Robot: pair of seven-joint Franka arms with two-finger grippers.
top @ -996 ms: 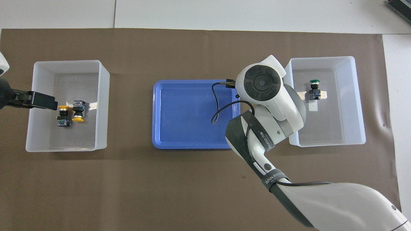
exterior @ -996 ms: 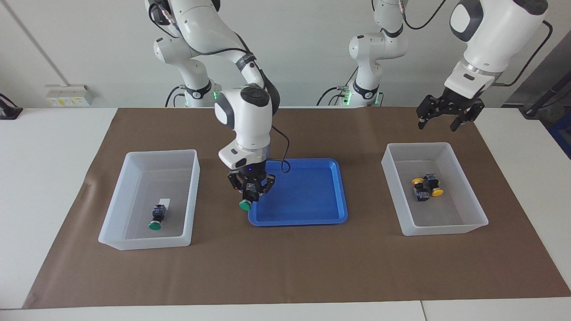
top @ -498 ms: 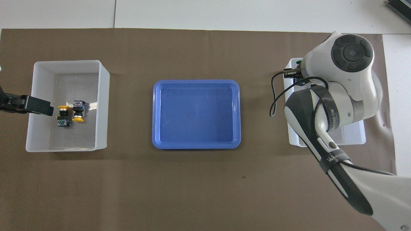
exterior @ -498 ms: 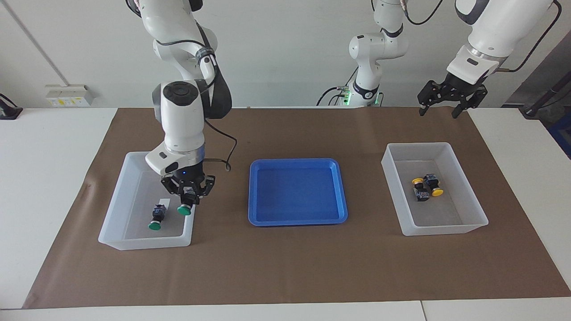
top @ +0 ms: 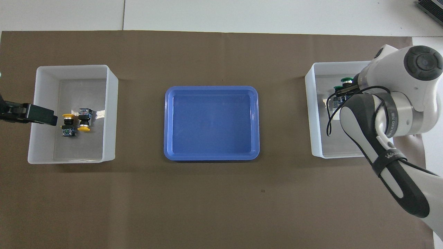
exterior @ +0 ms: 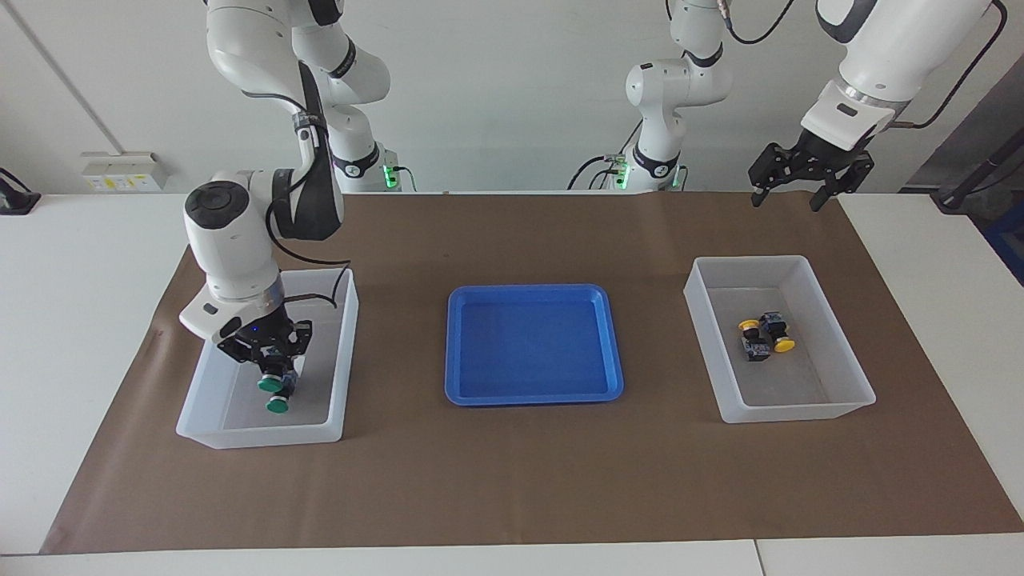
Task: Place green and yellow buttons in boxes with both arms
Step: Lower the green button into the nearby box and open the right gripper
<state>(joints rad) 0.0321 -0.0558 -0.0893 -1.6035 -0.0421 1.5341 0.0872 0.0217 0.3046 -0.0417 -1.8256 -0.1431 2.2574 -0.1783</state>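
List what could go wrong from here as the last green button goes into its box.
1. The right tool holds a green button directly over the green button lying in the box; a release here may drop it onto that one and make it bounce or roll.
2. If the tool goes low inside the box at the right arm's end, a sideways exit might catch its wall.

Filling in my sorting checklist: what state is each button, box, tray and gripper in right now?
Held green button: gripped by the right gripper, over its box.
Other green button: lying in that box.
Yellow buttons: both lying in their box.
Green box: one button inside.
Yellow box: two buttons inside.
Blue tray: empty.
Right gripper: shut on a button.
Left gripper: open, empty, raised, waiting.
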